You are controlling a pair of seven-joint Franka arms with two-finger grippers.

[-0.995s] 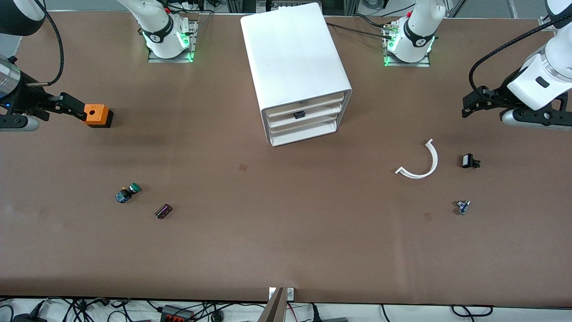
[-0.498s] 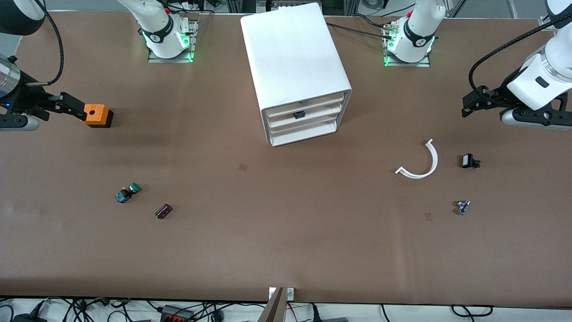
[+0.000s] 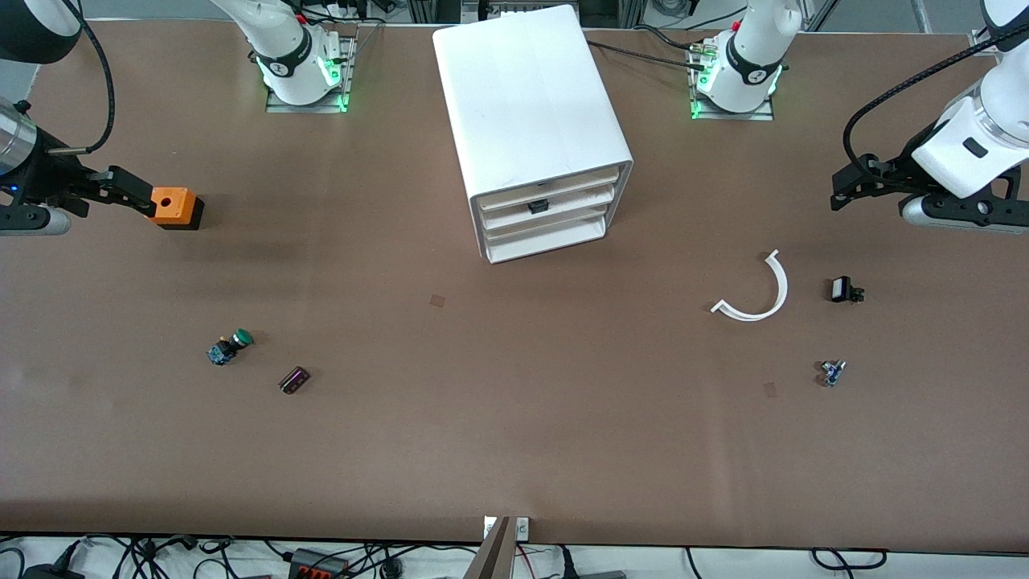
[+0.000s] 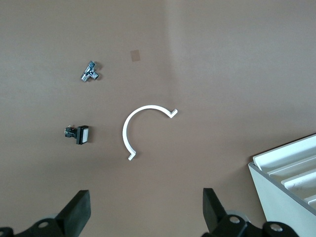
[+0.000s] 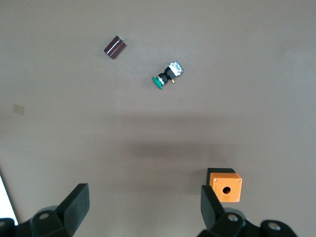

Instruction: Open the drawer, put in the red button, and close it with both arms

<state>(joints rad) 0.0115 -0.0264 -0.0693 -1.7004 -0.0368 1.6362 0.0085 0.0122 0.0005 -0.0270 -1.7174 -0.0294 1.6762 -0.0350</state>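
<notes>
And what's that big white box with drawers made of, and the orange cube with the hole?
The white box looks like smooth, slightly glossy plastic: even white colour, rounded corners, thin moulded drawer fronts. The orange cube also looks like plastic, matte, bright orange on a black base, with a neat round hole on top. Painted metal can't be ruled out for either.

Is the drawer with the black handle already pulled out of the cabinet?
No, in the front view the drawer sits flush with the other drawer fronts of the white cabinet, fully shut.
</notes>
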